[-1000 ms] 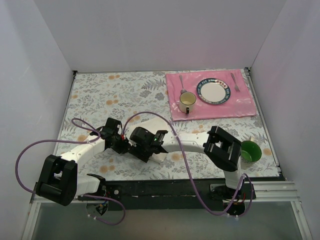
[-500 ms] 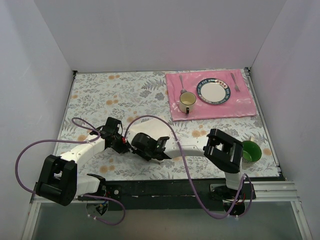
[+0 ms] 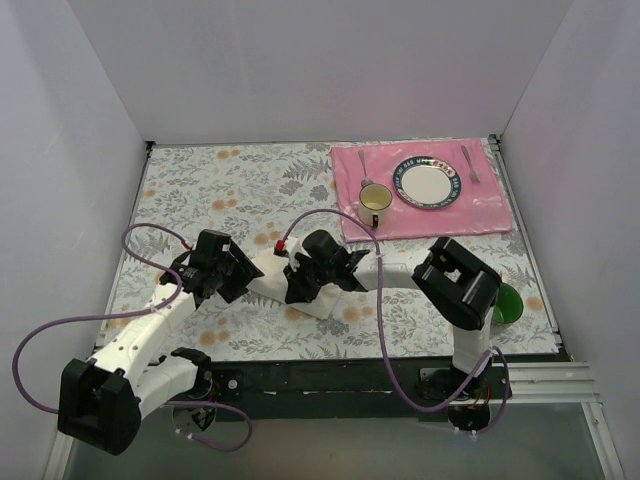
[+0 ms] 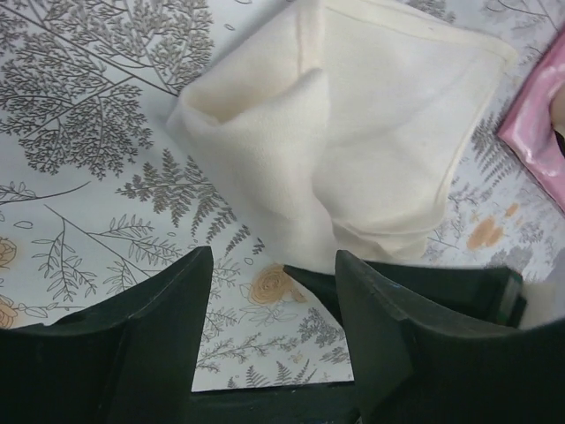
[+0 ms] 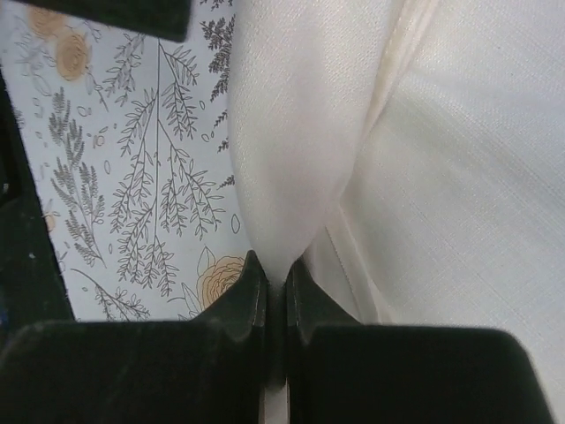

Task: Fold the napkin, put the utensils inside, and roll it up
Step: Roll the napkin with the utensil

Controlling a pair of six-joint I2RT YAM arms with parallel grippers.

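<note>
One napkin [image 4: 371,150], lying roughly left-right, pinched by right fingers [image 5: 237,305]; left fingers [image 4: 141,340] parted, empty.

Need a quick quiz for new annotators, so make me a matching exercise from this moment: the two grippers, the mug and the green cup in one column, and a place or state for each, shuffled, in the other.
Things:
1. left gripper
2. right gripper
3. mug
4. green cup

Places or states:
A. shut on a fold of the napkin
B. on the pink placemat, left of the plate
C. open, holding nothing
D. partly hidden behind the right arm

Pairs: 1-C, 2-A, 3-B, 4-D
</note>
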